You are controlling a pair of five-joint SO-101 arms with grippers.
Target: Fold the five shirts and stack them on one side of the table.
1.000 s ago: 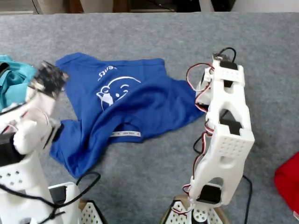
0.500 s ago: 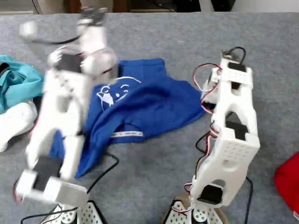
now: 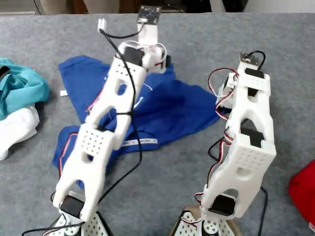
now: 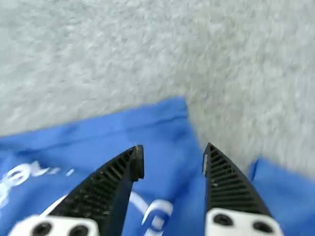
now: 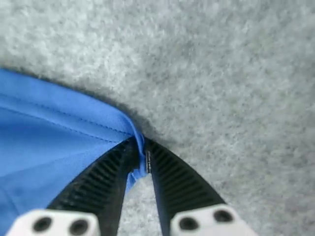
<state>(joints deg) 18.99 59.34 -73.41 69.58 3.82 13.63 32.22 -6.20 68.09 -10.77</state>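
Our white printed-plastic left arm (image 3: pixel 96 147) and matching right arm (image 3: pixel 248 147) each bear a plate (image 3: pixel 93 142) dotted with small holes. A black cable (image 3: pixel 140 152) trails along the left arm; red, black and white wires (image 3: pixel 212 82) loop beside the right. Our left tool (image 4: pixel 172 157) and right tool (image 5: pixel 142 150) have black ribbed fingers (image 4: pixel 110 184) on white mounts.

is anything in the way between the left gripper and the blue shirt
Nothing visible does. The left gripper hangs open over the blue shirt near its edge, with bare fabric right beneath it. The right gripper is shut on another edge.
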